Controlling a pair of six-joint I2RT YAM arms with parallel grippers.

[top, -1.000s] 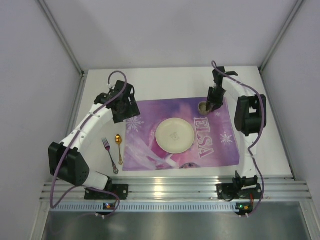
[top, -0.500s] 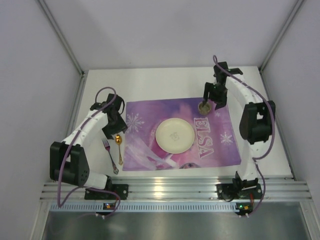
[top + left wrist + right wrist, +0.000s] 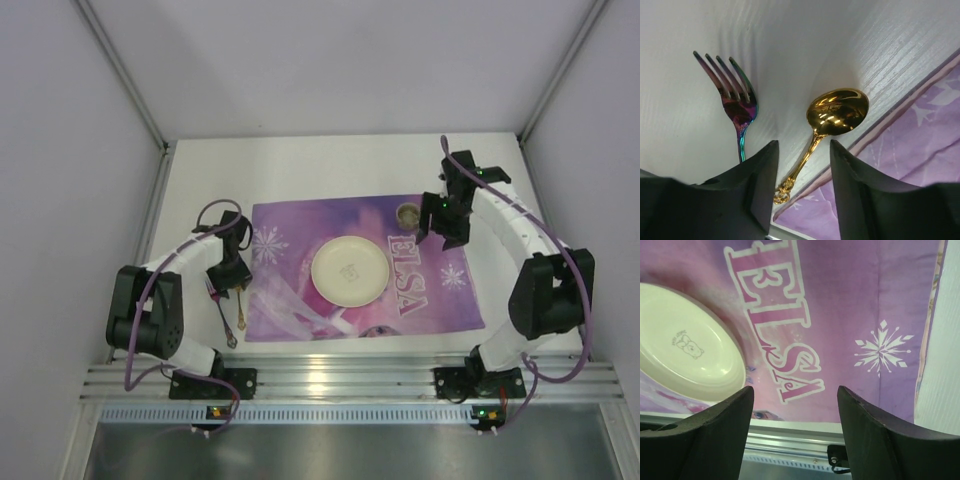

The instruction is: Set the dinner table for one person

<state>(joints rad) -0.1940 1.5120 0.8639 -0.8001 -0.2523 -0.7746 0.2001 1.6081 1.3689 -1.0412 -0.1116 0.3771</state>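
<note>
The white dinner table (image 3: 330, 170) carries a purple "ELSA" placemat (image 3: 300, 225). A cream plate (image 3: 349, 271) lies at the mat's middle, and a small brown cup (image 3: 407, 214) stands on its far right part. An iridescent fork (image 3: 221, 313) and a gold spoon (image 3: 241, 316) lie on the table left of the mat. My left gripper (image 3: 233, 272) is open and empty, low over the spoon (image 3: 836, 112), with the fork (image 3: 737, 107) beside it. My right gripper (image 3: 446, 236) is open and empty over the mat, right of the cup and apart from it.
The right wrist view shows the plate (image 3: 685, 355), the placemat's lettering (image 3: 777, 335) and bare table (image 3: 946, 365) past the mat's right edge. Grey walls enclose the table on three sides. A metal rail (image 3: 340, 380) runs along the near edge.
My right gripper has let go of the cup and moved right and nearer. My left gripper has swung from the mat's far left corner down to the fork and spoon.
</note>
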